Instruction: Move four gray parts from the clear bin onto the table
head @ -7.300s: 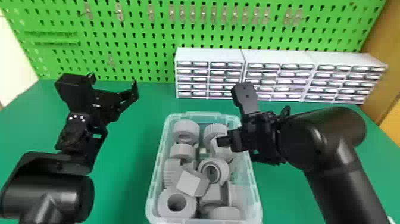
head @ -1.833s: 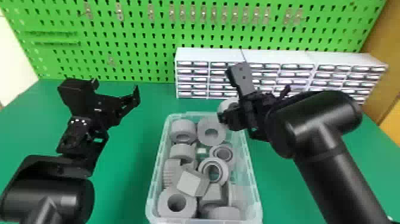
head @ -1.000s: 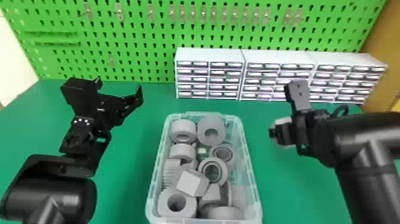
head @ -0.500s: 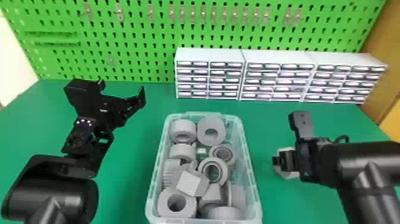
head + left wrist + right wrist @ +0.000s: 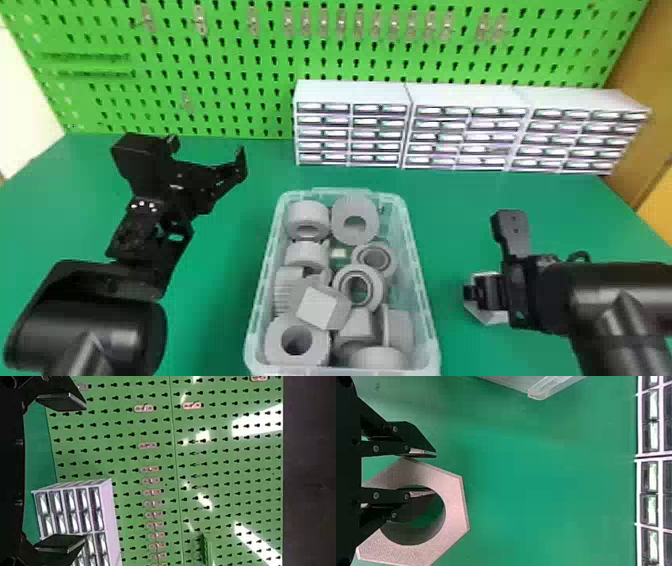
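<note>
The clear bin [image 5: 425, 320] of gray parts [image 5: 354, 217] stands mid-table. To its right, low over the green table [image 5: 465, 220], my right gripper [image 5: 480, 292] has the hexagonal gray part [image 5: 487, 316]. In the right wrist view my right gripper [image 5: 429, 473] is shut on that hexagonal part's wall [image 5: 455, 506], one finger outside and the other in the hole. Whether the part touches the table I cannot tell. Left of the bin, my left gripper [image 5: 207, 150] hangs idle; in the left wrist view my left gripper [image 5: 71, 471] is wide open and holds nothing.
White drawer cabinets [image 5: 465, 95] line the back from the middle to the right, before a green pegboard [image 5: 220, 75]. A corner of the bin [image 5: 542, 392] shows at the top edge, well clear of the right gripper, in the right wrist view.
From over the bin, my right gripper has carried the hexagonal part out to the right, then lower and nearer over the table. The left gripper has shifted only slightly to the right.
</note>
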`<action>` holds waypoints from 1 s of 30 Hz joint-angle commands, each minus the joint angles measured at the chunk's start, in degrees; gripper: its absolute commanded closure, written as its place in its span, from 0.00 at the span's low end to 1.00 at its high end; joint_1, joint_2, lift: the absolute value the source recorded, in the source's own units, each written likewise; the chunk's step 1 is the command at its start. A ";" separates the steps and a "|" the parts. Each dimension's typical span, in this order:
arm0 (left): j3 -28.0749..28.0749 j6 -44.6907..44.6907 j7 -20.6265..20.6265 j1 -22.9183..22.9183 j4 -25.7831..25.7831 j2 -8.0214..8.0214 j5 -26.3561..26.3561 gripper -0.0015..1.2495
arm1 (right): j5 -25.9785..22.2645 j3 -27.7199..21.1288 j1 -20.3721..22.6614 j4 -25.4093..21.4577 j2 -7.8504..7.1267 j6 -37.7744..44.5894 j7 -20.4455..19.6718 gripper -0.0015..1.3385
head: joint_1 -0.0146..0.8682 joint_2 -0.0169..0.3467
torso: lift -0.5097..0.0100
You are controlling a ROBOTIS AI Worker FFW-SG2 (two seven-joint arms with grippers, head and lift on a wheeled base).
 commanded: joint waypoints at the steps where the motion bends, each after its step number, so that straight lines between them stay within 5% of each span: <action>1: -0.03 0.07 -0.02 -0.08 0.04 0.00 0.00 0.09 | 0.08 0.01 0.08 0.29 0.09 0.04 0.00 0.76 | 0.78 0.14 | 0.89; 5: -0.11 0.07 -0.11 -0.08 0.04 0.00 0.00 0.09 | 0.08 -0.26 0.08 0.38 0.17 0.04 0.00 0.74 | 0.78 0.14 | 0.89; 12: -0.03 0.07 -0.29 -0.08 0.04 0.00 0.00 0.09 | 1.40 0.27 -0.01 0.38 0.17 0.04 0.00 0.46 | 0.78 0.14 | 0.89; 30: -0.03 0.07 -0.29 0.01 0.04 0.00 0.09 0.09 | 2.10 0.80 -0.80 -1.82 0.35 0.57 0.00 0.40 | 0.78 0.14 | 0.89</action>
